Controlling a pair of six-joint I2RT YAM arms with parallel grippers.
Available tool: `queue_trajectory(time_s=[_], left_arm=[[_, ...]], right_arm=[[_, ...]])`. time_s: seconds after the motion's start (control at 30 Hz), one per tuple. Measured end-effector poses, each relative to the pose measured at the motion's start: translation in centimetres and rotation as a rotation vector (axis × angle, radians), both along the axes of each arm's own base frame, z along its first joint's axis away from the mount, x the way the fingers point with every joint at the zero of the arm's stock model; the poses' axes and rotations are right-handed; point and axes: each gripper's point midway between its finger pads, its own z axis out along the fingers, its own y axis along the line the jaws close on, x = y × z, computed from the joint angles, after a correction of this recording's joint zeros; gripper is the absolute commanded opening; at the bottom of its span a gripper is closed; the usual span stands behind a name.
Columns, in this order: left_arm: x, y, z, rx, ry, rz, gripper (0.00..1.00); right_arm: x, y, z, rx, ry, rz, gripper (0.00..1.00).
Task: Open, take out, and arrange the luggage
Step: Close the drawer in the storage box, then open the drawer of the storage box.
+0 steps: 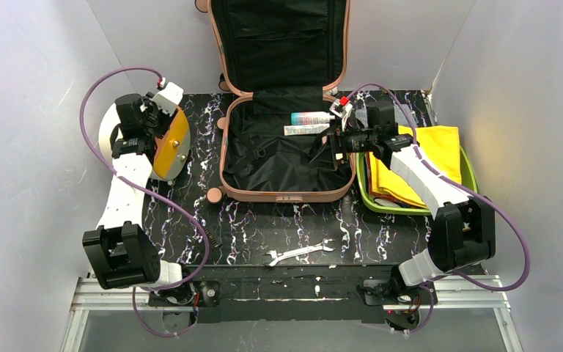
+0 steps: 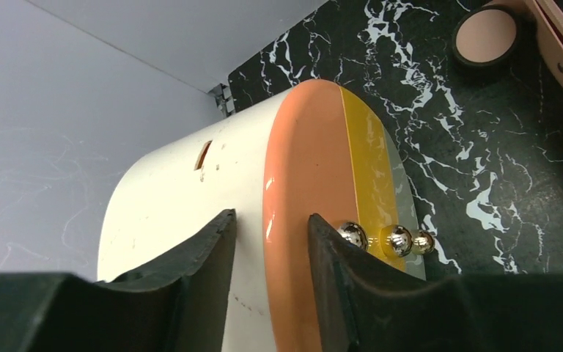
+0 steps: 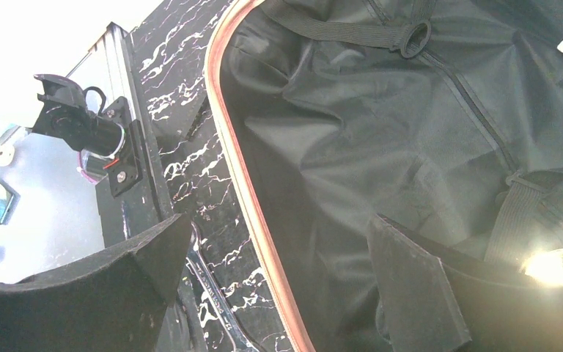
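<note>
One black marbled table (image 1: pixel 264 227) carries everything in front of you. The biggest thing on it is the luggage (image 1: pixel 278 165), which sits at the far middle and lies open. Its salmon-pink lower shell is flat on the table, and its lid (image 1: pixel 282 44) stands up against the back wall with the black lining facing you.

To the right, just beside the shell, is a lime-green tray (image 1: pixel 471 180) holding a folded yellow cloth (image 1: pixel 432 150). To the left, apart from the suitcase, a round cream-and-orange box (image 1: pixel 168 147) stands on its edge.

Your left gripper (image 2: pixel 271 253) is right at the curved side of that box. The claw is part-way spread, with one finger on the cream and the other on the orange band, and nothing is pinched between them. You cannot tell from these views whether the tips press the surface.

Your right gripper (image 3: pixel 278 220) hangs over the right side of the lower shell. Its claw is spread wide and holds nothing, and in the wrist view the pink rim runs between its fingers.

A silver wrench (image 1: pixel 298 253) lies near the front edge of the table. Inside the shell, by the hinge, a small tube (image 1: pixel 310 118) lies next to a flat white packet (image 1: pixel 306 130). Three shiny studs (image 2: pixel 396 238) sit on the flat face of the box.
</note>
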Motion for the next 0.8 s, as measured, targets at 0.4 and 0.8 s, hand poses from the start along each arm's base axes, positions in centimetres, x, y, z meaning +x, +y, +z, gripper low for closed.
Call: queue_trajectory(time_s=[0.4,0.8], left_arm=[[0.1,-0.6,1.0,-0.036,-0.026,-0.059,0.88],[-5.6,-8.7,4.2,0.094,-0.003,-0.641,0.98]], right_arm=[[-0.1,0.0,0.2,0.002,-0.006,0.001,0.98],[0.0,0.0,0.1,-0.001,-0.015,0.001,0.98]])
